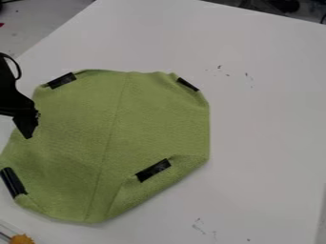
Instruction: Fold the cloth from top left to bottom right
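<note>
At left edge of green cloth (153, 119) | black hand (26, 128) | can't tell opening or hold

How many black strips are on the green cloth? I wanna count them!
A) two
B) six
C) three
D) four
D, because the green cloth has one strip at its upper left, one at its upper right, one at its lower left and one at its lower right.

The cloth (140, 128) lies on the table (267, 128), the pincer (26, 135) apparently over its left edge.
</note>
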